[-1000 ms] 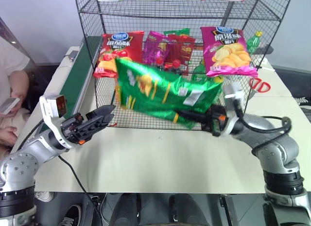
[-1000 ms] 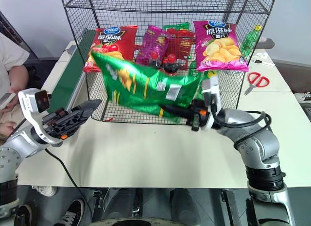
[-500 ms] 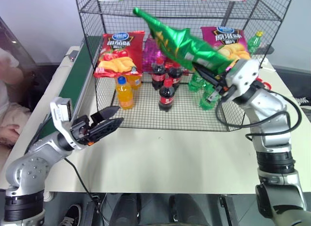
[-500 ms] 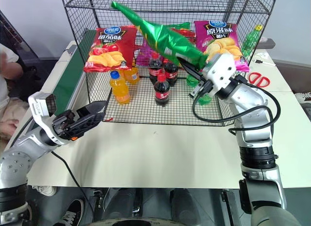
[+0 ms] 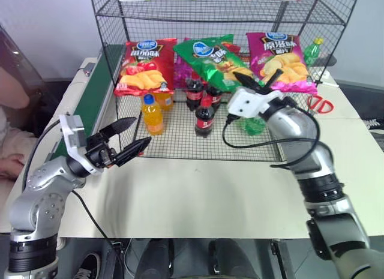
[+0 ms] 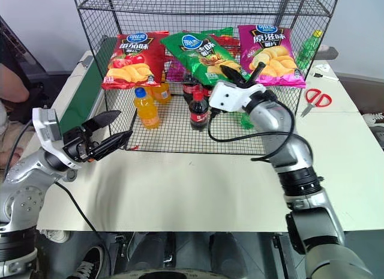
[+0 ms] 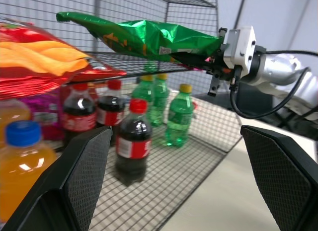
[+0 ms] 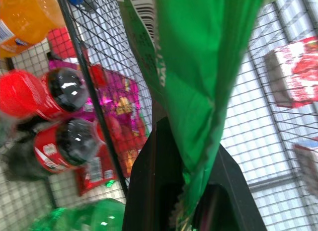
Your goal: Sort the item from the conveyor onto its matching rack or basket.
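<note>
The item, a shiny green crisp bag (image 5: 211,57), hangs level over the middle tier of the black wire rack (image 5: 180,15), between a red crisp bag and a pink-purple one. My right gripper (image 5: 254,81) is shut on its near edge. The right wrist view shows the green foil (image 8: 198,67) pinched between the black fingers (image 8: 159,191), its barcode near the top. In the left wrist view the bag (image 7: 144,37) floats just above the shelf wire. My left gripper (image 5: 139,134) stands open and empty over the table, in front of the rack's left corner. The dark green conveyor (image 5: 90,105) runs along the left.
The red crisp bag (image 5: 146,66) and pink-purple bag (image 5: 281,60) lean on the middle tier. An orange bottle (image 5: 153,114), cola bottles (image 5: 205,116) and green bottles (image 5: 252,122) stand on the lower tier. Red scissors (image 5: 320,103) lie right of the rack. A person (image 5: 9,111) sits at the left.
My right gripper rolled and pushed forward, carrying the green bag from in front of the rack up to the middle tier, logo side up. The left gripper rolled in place and stayed open.
</note>
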`<state>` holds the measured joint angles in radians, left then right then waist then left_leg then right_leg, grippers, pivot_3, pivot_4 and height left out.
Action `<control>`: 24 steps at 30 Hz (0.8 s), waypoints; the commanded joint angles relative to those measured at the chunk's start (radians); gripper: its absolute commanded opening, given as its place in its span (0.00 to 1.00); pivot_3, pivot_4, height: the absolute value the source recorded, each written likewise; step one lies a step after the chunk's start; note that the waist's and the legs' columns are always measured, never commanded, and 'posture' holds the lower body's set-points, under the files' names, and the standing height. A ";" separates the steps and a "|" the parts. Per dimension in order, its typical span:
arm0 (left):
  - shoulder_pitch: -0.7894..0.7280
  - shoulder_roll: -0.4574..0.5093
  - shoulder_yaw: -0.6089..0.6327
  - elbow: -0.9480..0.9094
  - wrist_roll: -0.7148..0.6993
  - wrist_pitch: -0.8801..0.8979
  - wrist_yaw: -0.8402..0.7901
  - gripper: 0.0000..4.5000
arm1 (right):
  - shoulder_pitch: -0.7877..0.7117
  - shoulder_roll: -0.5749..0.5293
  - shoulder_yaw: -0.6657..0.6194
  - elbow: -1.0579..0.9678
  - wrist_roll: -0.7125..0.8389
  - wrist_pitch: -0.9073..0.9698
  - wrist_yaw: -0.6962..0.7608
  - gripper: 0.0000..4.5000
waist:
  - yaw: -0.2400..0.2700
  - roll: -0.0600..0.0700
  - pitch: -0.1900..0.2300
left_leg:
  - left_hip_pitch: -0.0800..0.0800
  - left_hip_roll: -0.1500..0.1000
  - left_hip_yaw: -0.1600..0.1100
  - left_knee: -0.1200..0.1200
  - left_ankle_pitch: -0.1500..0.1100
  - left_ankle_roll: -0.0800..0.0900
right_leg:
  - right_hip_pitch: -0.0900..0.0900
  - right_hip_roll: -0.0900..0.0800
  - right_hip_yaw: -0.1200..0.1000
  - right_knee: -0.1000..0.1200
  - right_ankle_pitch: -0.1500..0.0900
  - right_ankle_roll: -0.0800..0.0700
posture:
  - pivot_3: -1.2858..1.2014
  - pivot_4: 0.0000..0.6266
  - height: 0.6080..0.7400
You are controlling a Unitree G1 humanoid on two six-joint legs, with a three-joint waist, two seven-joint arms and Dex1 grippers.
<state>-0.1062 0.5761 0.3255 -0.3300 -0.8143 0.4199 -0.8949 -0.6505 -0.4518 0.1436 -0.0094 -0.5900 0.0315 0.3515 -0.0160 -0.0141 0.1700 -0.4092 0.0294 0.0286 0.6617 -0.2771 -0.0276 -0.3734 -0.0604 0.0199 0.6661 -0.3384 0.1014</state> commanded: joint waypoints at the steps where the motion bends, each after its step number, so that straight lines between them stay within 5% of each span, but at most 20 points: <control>1: 0.017 -0.001 0.002 -0.043 0.017 -0.038 0.000 0.98 | -0.045 0.016 -0.009 -0.042 -0.046 0.102 -0.030 0.00 | 0.000 0.000 0.000 | 0.000 0.000 0.000 0.000 0.000 0.000 | 0.000 -0.001 0.000 0.000 0.000 0.000 | 0.52 0.24 0.99; 20: 0.024 -0.011 -0.022 -0.018 0.055 -0.082 0.003 0.98 | -0.119 0.119 0.069 0.008 -0.043 0.292 -0.044 0.00 | -0.009 0.000 0.000 | 0.000 0.000 0.000 0.000 0.000 0.000 | -0.001 0.000 0.000 0.002 0.000 0.000 | 0.52 0.24 0.99; 24: 0.027 -0.012 -0.025 -0.023 0.057 -0.083 0.008 1.00 | -0.133 0.154 0.054 0.006 0.021 0.306 -0.022 0.36 | -0.012 0.000 0.000 | 0.000 0.000 0.000 0.000 0.000 0.000 | -0.001 0.000 0.000 0.002 0.000 0.000 | 0.52 0.24 0.99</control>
<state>-0.0739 0.5642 0.2910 -0.3345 -0.7598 0.3589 -0.8877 -0.7590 -0.3083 0.2057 0.0148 -0.5998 0.3360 0.3210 -0.0278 -0.0141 0.1700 -0.4092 0.0294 0.0285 0.6619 -0.2772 -0.0274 -0.3743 -0.0600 0.0196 0.6681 -0.3383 0.1014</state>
